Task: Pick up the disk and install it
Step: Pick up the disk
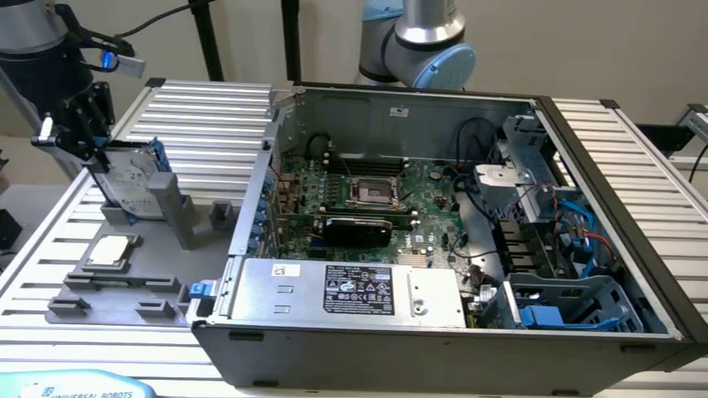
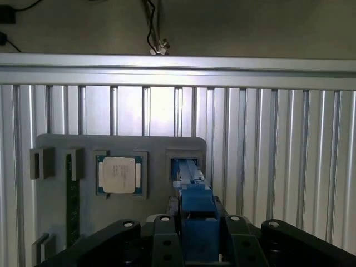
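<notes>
The disk (image 1: 131,184) stands on edge in a slot of the grey fixture plate (image 1: 166,249) at the exterior view's left, its silver face with white label framed by a blue carrier. My gripper (image 1: 98,157) comes down over its upper edge. In the wrist view the carrier's blue edge (image 2: 192,189) runs from the fixture's slot up between my dark fingers (image 2: 167,245), and the gripper (image 2: 197,245) is shut on it. Whether the disk's lower end rests in the slot or hangs just above it, I cannot tell.
A small square silver chip (image 1: 111,249) (image 2: 119,174) lies on the same fixture plate (image 2: 55,211). The open computer case (image 1: 443,207) is at the exterior view's right, with a grey box with a black label (image 1: 354,290) and a blue drive cage (image 1: 564,303) at its near corner.
</notes>
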